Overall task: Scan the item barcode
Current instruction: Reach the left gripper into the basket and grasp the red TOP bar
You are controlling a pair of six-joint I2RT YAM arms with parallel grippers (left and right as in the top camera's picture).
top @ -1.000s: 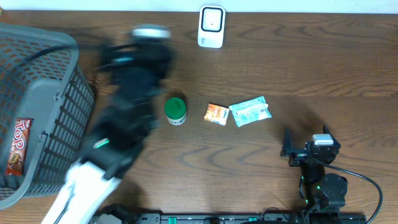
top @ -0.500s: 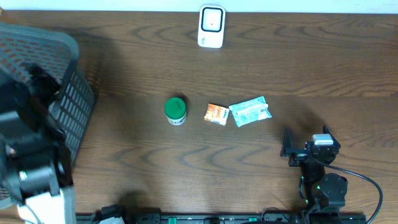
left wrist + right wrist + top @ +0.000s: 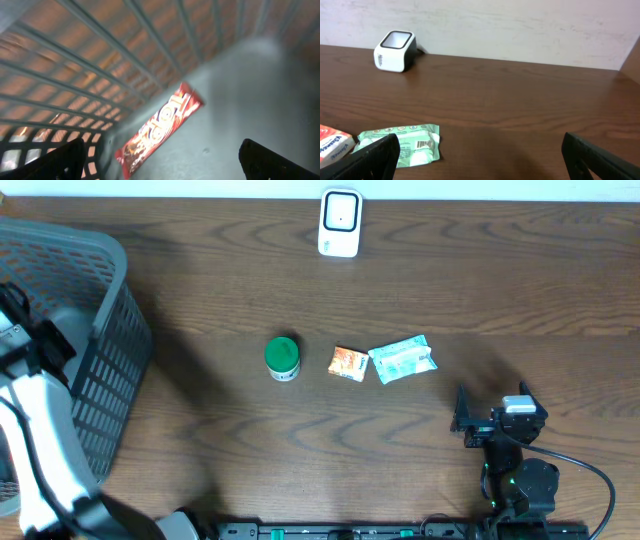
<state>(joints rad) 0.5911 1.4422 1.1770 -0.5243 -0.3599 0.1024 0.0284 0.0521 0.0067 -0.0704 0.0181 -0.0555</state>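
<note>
Far out to the left of the barcode scanner (image 3: 340, 222) sits the grey basket (image 3: 110, 350), and that's where the action has gone. A second ago the left arm (image 3: 40, 440) was a blur over the bench (image 3: 300, 280), out to the left of the scanner. Now it has swung clear and hangs over the basket. From the left wrist view we're looking down inside at a slant. The red snack bar (image 3: 160, 127) lies flat on the basket floor against the mesh wall. The left pincer (image 3: 161, 152) is spread wide well above it, grasping nothing.

We read that as the pick being lined up: the bar looks like the item to scan, and it's as far left of the scanner as anything gets. So a descent, a grasp and a long carry are all still ahead.

Moving right, three things lie untouched in a row in front of the scanner. There's a green-lidded jar (image 3: 283, 358) a touch to its left. An orange packet (image 3: 349, 363) is almost dead in front, touching a green-and-white packet (image 3: 403, 359) just to the right. That last one shows a printed barcode facing up in the right wrist view.

Further right and nearer us than the scanner, the right pincer (image 3: 482, 155) hasn't budged. It's parked low over the bench, released and empty.
</note>
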